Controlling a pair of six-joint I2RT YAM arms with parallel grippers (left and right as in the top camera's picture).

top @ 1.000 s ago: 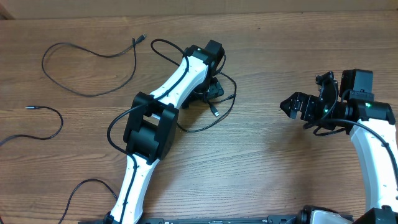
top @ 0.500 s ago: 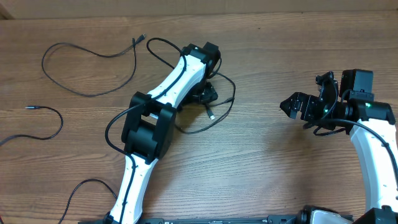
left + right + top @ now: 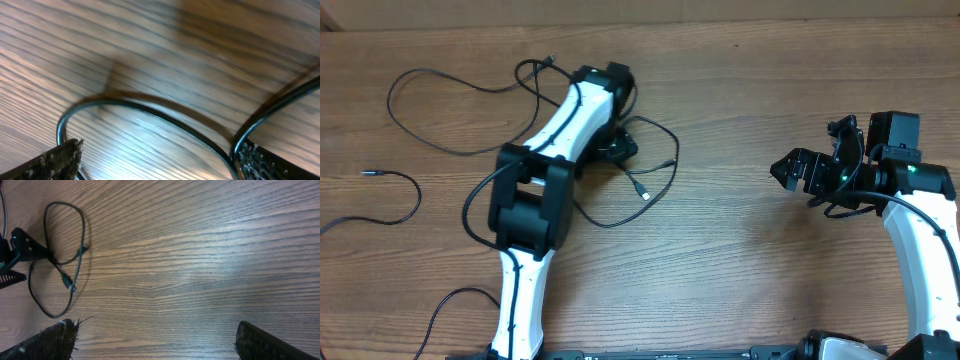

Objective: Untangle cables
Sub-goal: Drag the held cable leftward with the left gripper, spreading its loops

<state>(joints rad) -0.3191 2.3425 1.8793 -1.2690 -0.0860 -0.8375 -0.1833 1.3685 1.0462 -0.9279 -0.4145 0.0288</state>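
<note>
On the brown wood-grain counter (image 3: 740,290), the dark two-finger left claw (image 3: 613,147) sits low over a thin black flexible cord (image 3: 675,150), a little left of the middle. In the left wrist view its ridged fingertips (image 3: 60,160) stand apart. The cord curves in an arc across the gap between them, and one strand runs right against the inner edge of the opposite fingertip, so nothing is squeezed between the two. To the right of the claw this cord spreads into a loose loop, and its small silvery-green plug (image 3: 642,190) lies on the wood within that loop. A second thin black cord (image 3: 460,152) lies in a wide open curve at the upper left, with its plug end (image 3: 549,61) just beside the white left arm. A third thin black cord (image 3: 417,195) lies at the far left edge, well apart from the claw, its slim plug tip (image 3: 367,173) pointing left. The black right claw (image 3: 785,172) hovers over bare wood at the right, well apart from all three cords. In the right wrist view its fingers are spread wide.
</note>
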